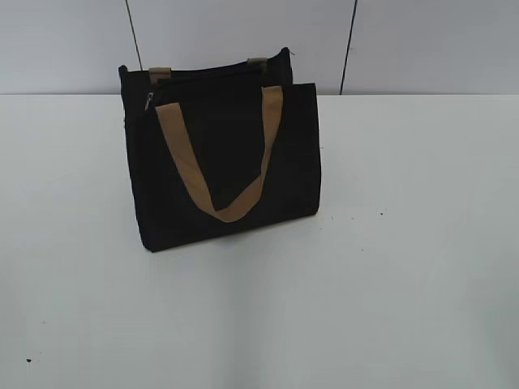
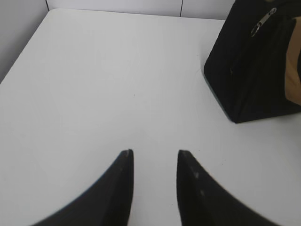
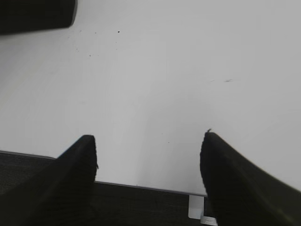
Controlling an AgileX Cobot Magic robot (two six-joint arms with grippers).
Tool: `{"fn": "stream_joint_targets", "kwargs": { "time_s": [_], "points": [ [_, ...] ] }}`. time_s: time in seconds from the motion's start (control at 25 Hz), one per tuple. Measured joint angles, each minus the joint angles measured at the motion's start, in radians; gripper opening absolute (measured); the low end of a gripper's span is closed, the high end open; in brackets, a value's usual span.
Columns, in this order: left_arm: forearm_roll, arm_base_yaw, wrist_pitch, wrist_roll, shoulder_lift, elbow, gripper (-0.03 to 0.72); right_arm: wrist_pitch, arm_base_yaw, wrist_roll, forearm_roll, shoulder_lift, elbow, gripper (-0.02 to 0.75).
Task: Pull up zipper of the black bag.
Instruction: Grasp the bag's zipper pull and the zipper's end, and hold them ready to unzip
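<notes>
The black bag (image 1: 223, 162) stands upright on the white table, left of centre, with a tan strap handle (image 1: 223, 158) hanging down its front. The zipper (image 1: 149, 100), a small silver pull, sits at the top left corner of the bag. In the left wrist view the bag (image 2: 256, 66) is at the upper right, with the zipper (image 2: 263, 21) dangling near its top. My left gripper (image 2: 154, 153) is open and empty over bare table, well short of the bag. My right gripper (image 3: 149, 137) is open and empty above the table's front edge. A corner of the bag (image 3: 35, 14) shows at that view's top left. Neither gripper shows in the exterior view.
The white table (image 1: 389, 267) extends around the bag. A pale wall with dark seams (image 1: 349, 44) stands behind it. The table's front edge (image 3: 141, 186) shows in the right wrist view, with dark floor below.
</notes>
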Motion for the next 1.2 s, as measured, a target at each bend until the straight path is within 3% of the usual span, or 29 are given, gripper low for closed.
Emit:
{"fn": "stream_joint_targets", "kwargs": {
  "time_s": [0.56,0.64,0.76,0.84,1.2],
  "points": [
    [-0.008,0.0,0.0,0.0,0.0,0.0,0.251,0.0,0.0,0.0,0.0,0.0,0.0,0.525],
    [-0.008,0.0,0.0,0.0,0.007,0.0,0.318,0.0,0.0,0.0,0.0,0.0,0.0,0.525],
    [-0.011,0.0,-0.005,0.0,0.052,0.0,0.515,0.0,0.0,0.0,0.0,0.0,0.0,0.525],
    [-0.026,0.0,-0.023,-0.001,0.101,-0.005,0.587,0.0,0.0,0.0,0.0,0.0,0.0,0.525],
    [-0.214,0.0,-0.398,0.101,0.449,-0.011,0.575,0.0,0.0,0.0,0.0,0.0,0.0,0.525]
  ]
}}
